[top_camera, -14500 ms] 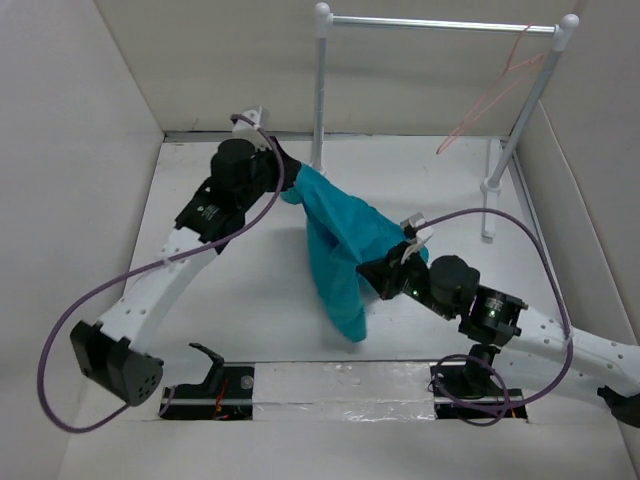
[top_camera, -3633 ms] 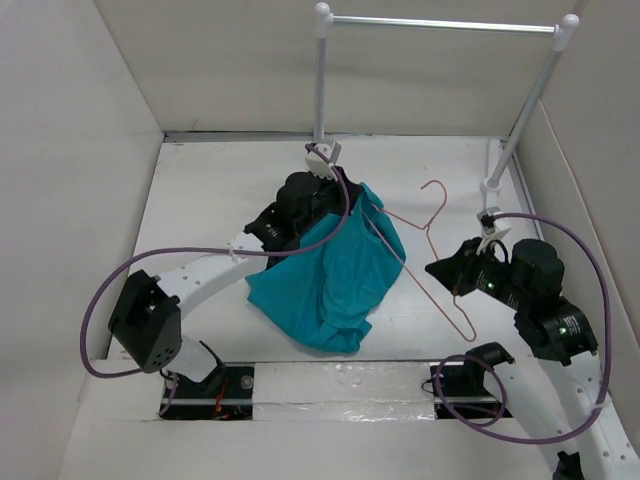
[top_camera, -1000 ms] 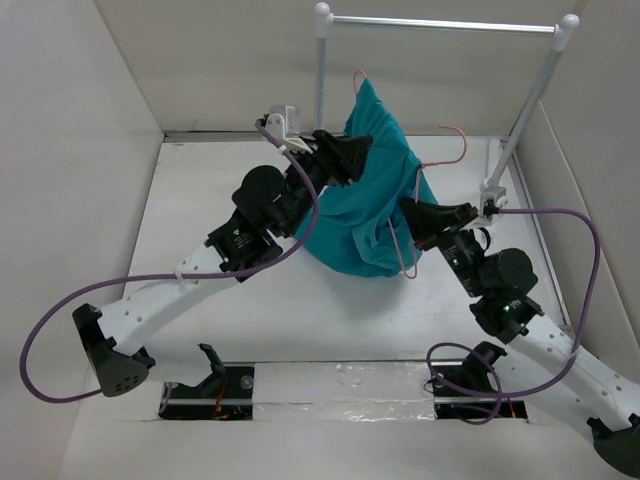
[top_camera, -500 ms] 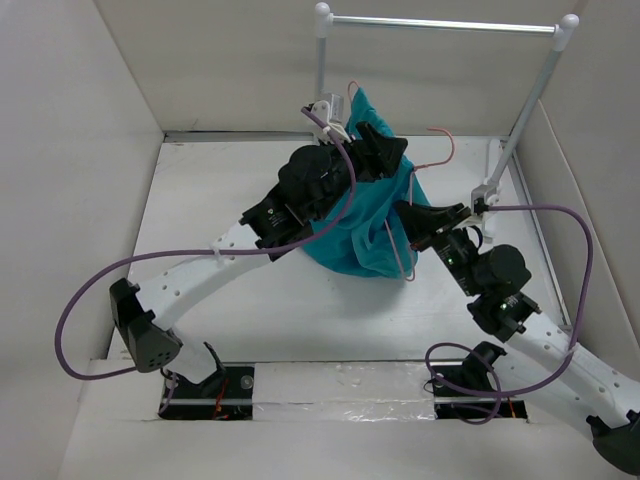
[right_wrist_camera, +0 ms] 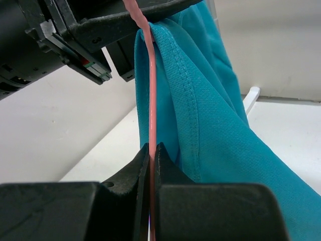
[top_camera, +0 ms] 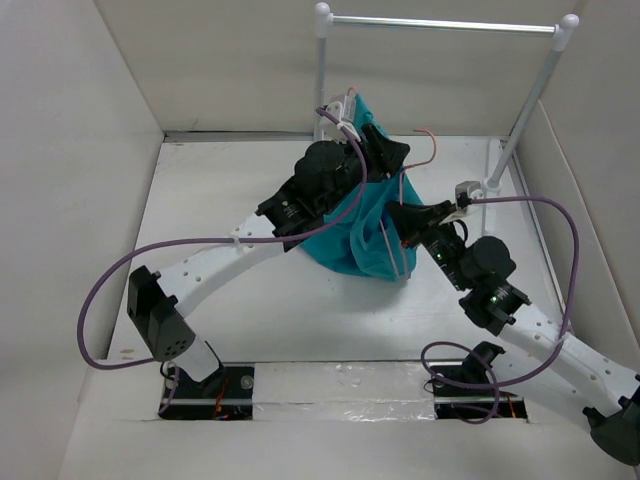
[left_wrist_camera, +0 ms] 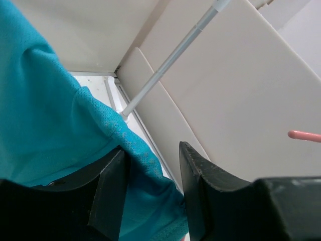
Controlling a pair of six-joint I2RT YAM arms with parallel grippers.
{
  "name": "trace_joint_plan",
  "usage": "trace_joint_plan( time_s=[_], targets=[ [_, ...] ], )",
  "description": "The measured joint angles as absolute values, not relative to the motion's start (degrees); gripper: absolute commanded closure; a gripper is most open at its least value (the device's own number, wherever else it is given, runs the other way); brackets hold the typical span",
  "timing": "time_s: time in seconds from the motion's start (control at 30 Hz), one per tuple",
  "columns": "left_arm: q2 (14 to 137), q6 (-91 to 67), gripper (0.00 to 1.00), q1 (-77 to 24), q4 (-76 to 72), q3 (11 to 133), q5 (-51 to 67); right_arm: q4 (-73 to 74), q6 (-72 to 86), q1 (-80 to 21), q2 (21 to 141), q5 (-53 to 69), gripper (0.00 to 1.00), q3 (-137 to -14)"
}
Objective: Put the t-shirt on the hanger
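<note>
Left arm has swung further right; overhead, the t-shirt (top_camera: 365,225) hangs bunched between both arms below the rail (top_camera: 440,24). Left wrist: left gripper (left_wrist_camera: 150,186) is closing on teal cloth. Right wrist: right gripper (right_wrist_camera: 150,155) clamps the hanger (right_wrist_camera: 149,100) wire, hem alongside.

You see a clothes rail with white posts and a silver bar (top_camera: 440,24) standing at the far right of the white table (top_camera: 200,200), with white enclosure walls (top_camera: 70,150) around it
</note>
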State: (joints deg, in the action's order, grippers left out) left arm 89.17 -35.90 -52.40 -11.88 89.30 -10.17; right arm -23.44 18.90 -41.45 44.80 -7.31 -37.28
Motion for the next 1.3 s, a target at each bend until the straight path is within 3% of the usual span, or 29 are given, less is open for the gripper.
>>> trace_joint_plan(
  time_s=[0.07,0.1,0.13,0.2,0.43,0.53,0.67,0.77,0.87,1.0,1.13,1.17,1.27,1.3],
  targets=[
    [89.4,-36.4,0.67,-52.4,-12.9,88.3,-9.3,-23.5,18.8,-41.5,46.0,-7.4,1.00,-37.4],
    [89.4,-36.8,0.74,-52.4,-13.6,87.6,-9.2,-23.5,18.7,-41.5,46.6,-7.6,1.00,-37.5],
    [89.4,-37.2,0.90,-52.3,-14.1,87.1,-9.1,-23.3,18.7,-41.5,47.0,-7.8,1.00,-37.5],
    [89.3,-39.4,1.00,-52.2,-15.2,86.6,-8.0,-22.3,18.0,-41.6,48.3,-7.8,1.00,-37.5],
    [87.3,-39.9,1.00,-52.6,-17.3,83.1,-6.2,-21.7,17.1,-42.1,50.1,-7.5,1.00,-37.6],
    [86.4,-40.0,1.00,-52.0,-18.2,81.5,-4.6,-21.0,17.2,-42.4,50.1,-7.0,0.87,-37.6],
    [83.8,-40.6,1.00,-48.1,-19.5,77.8,0.1,-19.6,19.0,-42.3,49.0,-7.1,0.55,-37.6],
    [82.5,-41.9,1.00,-43.1,-21.3,75.3,2.9,-17.7,20.0,-42.1,46.7,-6.7,0.43,-38.0],
    [82.4,-43.2,1.00,-39.2,-22.8,74.5,4.8,-15.9,20.5,-42.1,44.1,-6.0,0.35,-38.2],
    [81.9,-44.5,1.00,-37.8,-24.2,73.1,6.6,-12.8,20.8,-42.1,41.3,-5.5,0.32,-38.2],
    [81.6,-45.2,1.00,-37.4,-24.7,73.0,8.0,-11.8,20.8,-42.1,39.4,-4.8,0.32,-37.5],
    [81.4,-45.3,1.00,-37.3,-24.8,73.0,8.2,-11.6,20.8,-42.1,39.3,-4.5,0.40,-37.3],
    [80.8,-45.5,1.00,-37.1,-24.9,72.9,8.6,-10.9,20.4,-42.1,39.6,-3.9,0.94,-36.7],
    [80.6,-45.7,1.00,-37.0,-25.3,72.7,8.6,-10.9,20.5,-42.1,39.9,-3.9,1.00,-36.2]
  ],
)
